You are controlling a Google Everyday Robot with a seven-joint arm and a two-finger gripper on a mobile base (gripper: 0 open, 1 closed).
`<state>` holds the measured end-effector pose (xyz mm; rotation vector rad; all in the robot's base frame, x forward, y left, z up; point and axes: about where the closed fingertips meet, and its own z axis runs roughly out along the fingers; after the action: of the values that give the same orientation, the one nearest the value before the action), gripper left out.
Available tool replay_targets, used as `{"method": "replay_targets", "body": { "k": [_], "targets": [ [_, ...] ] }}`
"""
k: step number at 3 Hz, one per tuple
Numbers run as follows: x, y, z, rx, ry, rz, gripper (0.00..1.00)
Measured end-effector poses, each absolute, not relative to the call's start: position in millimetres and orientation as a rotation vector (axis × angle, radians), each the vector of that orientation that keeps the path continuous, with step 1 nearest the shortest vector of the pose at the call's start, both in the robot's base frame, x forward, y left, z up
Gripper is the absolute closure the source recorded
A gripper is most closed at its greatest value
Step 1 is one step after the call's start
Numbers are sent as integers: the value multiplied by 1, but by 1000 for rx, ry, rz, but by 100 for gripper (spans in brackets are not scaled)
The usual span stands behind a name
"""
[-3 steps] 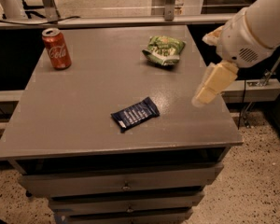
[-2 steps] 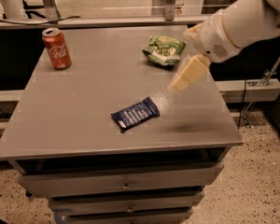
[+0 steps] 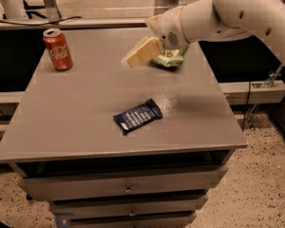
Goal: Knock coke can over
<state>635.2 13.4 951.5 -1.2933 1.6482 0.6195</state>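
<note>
Camera view has the gripper [image 3: 138, 52] hanging over the back half of the table [image 3: 85, 122]; spread or pressed together, I cannot tell. Well apart from it, leftward in view, the coke can [image 3: 57, 49] stands upright. Just beside the gripper lies a green bag [image 3: 170, 58].

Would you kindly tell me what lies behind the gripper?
The gripper hangs over the table's back half. Behind it lies a green snack bag; only its lower edge shows, the rest is covered by the wrist.

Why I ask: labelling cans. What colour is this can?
Red can, white lettering, camera view; gripper hovers to its right.
</note>
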Motion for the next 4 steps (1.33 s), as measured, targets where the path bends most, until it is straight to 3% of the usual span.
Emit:
{"method": "replay_targets", "body": {
  "k": [2,4],
  "targets": [
    [645,24,949,-1260,1611,621,0],
    [713,98,930,-1120,1464,745,0]
  ]
}}
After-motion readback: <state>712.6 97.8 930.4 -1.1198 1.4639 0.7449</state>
